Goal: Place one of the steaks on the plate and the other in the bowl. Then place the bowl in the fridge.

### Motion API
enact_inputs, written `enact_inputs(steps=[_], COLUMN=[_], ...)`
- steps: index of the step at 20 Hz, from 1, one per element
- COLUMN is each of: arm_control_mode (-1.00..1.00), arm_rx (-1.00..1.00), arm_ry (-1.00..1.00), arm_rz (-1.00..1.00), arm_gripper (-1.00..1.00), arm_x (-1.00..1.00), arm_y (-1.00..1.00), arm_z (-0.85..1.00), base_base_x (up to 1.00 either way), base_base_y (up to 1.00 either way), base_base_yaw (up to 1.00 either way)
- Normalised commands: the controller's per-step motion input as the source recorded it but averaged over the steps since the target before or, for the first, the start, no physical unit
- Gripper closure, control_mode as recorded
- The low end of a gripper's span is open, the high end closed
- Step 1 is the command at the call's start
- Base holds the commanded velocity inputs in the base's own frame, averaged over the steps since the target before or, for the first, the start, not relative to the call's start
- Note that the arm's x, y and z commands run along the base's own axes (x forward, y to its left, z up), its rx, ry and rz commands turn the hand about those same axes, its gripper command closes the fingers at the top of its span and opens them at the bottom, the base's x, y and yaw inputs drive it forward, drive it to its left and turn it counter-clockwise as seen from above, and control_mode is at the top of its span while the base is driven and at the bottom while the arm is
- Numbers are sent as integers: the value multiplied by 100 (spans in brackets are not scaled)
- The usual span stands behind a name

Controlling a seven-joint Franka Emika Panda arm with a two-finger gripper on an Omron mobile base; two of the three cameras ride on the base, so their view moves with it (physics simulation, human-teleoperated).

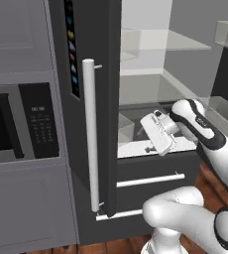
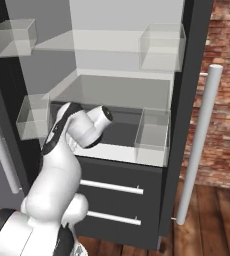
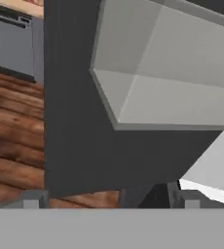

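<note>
At the open fridge (image 1: pixel 103 99) shelf edge, end effector (image 3: pixel 109 198) spread wide, empty, roomy white interior beyond.

The tall dark-grey double-door fridge (image 1: pixel 93 30) had a matt, smooth shell, and its long cylindrical handle (image 1: pixel 89 134) looked like pale brushed metal (a second one (image 2: pixel 199 145) showed the same dull sheen). Its white interior wall (image 2: pixel 122 20) was smooth and flat in finish, while the clear door bins (image 2: pixel 152 135) and the transparent shelf (image 1: pixel 170 42) appeared as thin glassy plastic. The built-in black microwave (image 1: pixel 22 124) was glossier on its front panel. The plank floor (image 2: pixel 212 220) read as reddish-brown wood with visible grain, and the brick wall (image 2: pixel 227 90) looked rough. The robot's white arm (image 1: pixel 220 144) seemed smooth, slightly glossy plastic.
</note>
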Motion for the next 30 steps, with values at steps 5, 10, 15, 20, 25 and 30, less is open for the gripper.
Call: enact_inputs(steps=[5, 10, 15, 20, 25, 30], arm_control_mode=[-100, -100, -100, -100, -100, -100], arm_rx=[36, 18, 12, 1, -1, -3], arm_ry=[2, -3, 0, 0, 1, 0], arm_rz=[1, 7, 5, 11, 2, -1], arm_gripper=[-100, -100, -100, -100, -100, -100], arm_x=[73, 71, 91, 52, 12, -5], arm_y=[13, 11, 5, 61, 91, 100], arm_z=[0, 0, 0, -4, 0, 0], base_base_x=[0, 0, 0, 0, 0, 0], base_base_y=[0, 0, 0, 0, 0, 0], base_base_yaw=[0, 0, 0, 0, 0, 0])
